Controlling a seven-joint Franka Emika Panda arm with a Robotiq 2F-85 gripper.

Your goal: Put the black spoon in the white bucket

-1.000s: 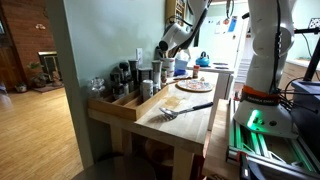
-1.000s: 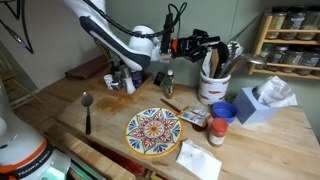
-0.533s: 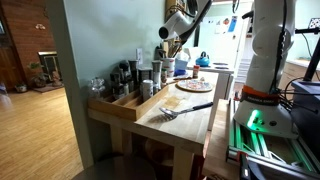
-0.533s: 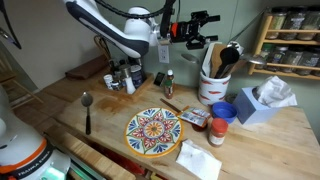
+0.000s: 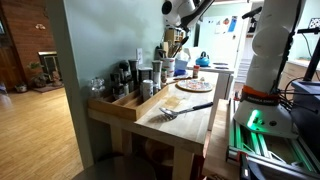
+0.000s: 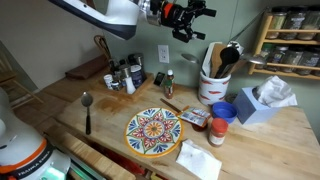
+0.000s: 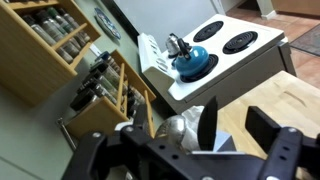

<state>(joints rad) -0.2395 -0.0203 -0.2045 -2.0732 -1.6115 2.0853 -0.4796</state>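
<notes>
The white bucket [image 6: 211, 90] stands at the back of the wooden table and holds several upright utensils. Among them is a slim dark one that I take for the black spoon [image 6: 214, 57]. My gripper [image 6: 190, 14] hangs high above the table, up and to the left of the bucket, open and holding nothing. In the wrist view the gripper [image 7: 237, 128] has its two black fingers [image 7: 266, 131] spread, with a white tissue showing between them. A silvery utensil head [image 7: 176, 128] shows between them too.
A colourful round plate [image 6: 153, 131] lies mid-table, with a grey spoon [image 6: 87, 111] to its left. Beside the bucket are a tissue box [image 6: 262, 103], a small blue bowl [image 6: 222, 111] and a red-lidded jar [image 6: 216, 133]. A wooden spice rack [image 6: 291, 40] hangs behind.
The gripper was low over the bucket's utensils with its jaws nearly shut. It has since opened wide and risen up and to the left, away from the bucket.
</notes>
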